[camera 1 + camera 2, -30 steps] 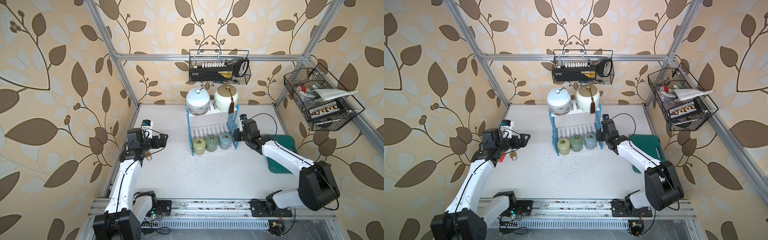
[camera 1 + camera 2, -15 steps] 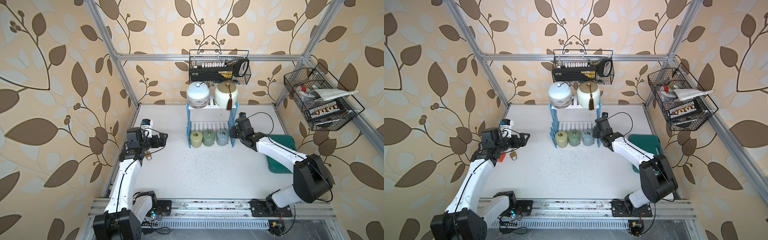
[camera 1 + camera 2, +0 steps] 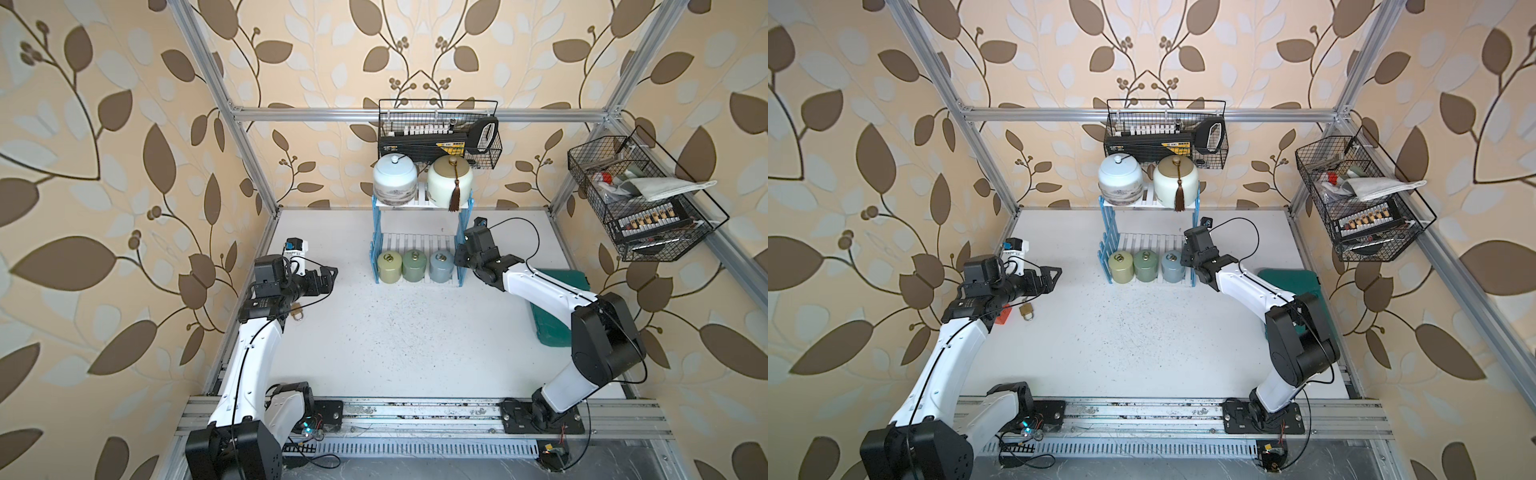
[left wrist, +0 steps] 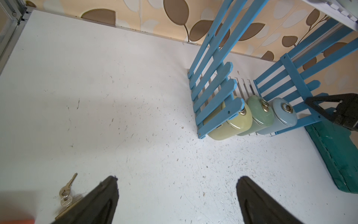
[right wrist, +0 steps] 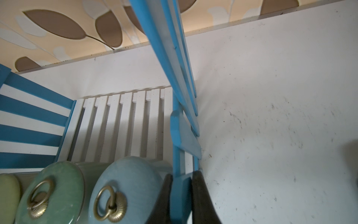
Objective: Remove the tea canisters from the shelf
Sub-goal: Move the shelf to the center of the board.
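The shelf [image 3: 376,232], white slats with blue picket sides, stands near the back wall. Its upper board carries two large tea canisters, a pale-blue one with a knob [image 3: 395,178] and a cream one with a tassel [image 3: 450,180]. The lower board holds three small ones with brass rings: yellow-green [image 3: 389,267], green [image 3: 414,266] and grey-blue [image 3: 441,266]. My right gripper [image 5: 181,180] is shut on the front slat of the shelf's right blue side, right beside the grey-blue canister [image 5: 124,190]. My left gripper [image 4: 177,180] hangs open over bare table, well left of the shelf.
A brass padlock with keys [image 3: 1026,311] and a red-orange object [image 3: 1004,313] lie under the left arm. A dark green case [image 3: 557,303] lies at the right edge beneath the right arm. Black wire baskets hang on the back wall [image 3: 438,137] and the right wall [image 3: 640,208].
The shelf with all its canisters has slid back toward the rear wall, and my right gripper has gone with it, clamped on its side. The left arm has barely moved.
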Tool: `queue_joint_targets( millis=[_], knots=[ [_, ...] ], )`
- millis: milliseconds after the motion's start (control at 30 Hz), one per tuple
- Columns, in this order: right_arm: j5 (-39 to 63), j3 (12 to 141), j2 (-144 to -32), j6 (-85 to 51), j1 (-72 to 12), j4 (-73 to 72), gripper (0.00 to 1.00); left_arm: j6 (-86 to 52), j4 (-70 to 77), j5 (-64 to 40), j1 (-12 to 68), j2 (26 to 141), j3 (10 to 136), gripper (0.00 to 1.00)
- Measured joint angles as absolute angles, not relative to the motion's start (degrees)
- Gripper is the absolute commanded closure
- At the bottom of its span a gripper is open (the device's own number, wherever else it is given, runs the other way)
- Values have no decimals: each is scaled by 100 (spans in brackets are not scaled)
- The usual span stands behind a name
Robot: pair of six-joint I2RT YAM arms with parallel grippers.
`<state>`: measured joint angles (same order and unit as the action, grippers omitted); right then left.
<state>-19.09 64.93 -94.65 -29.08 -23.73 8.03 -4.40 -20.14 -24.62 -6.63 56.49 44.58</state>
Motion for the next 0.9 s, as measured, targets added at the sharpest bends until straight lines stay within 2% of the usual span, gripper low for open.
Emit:
queue_joint_targets(
  millis=[100, 333, 600, 733, 900],
  knots=[
    [-1920, 6525, -9500, -2923, -2355, 760, 65, -427, -2018, -2460, -663, 5649, 4458, 1],
    [-1933, 6591, -9229, -2650, -2270, 657, 36, -346, -2047, -2580, -663, 5649, 4458, 1],
    [-1608, 6576, -8263, -1861, -2191, 1004, 18, -152, -2228, -2781, -471, 5623, 4705, 1],
    [-1450, 6519, -7795, -1533, -2008, 1190, 15, -93, -2440, -2786, -364, 5621, 4963, 1],
    [-1173, 6514, -7389, -1271, -1684, 1492, 2, 25, -2541, -2755, -257, 5618, 5177, 1]
  ],
)
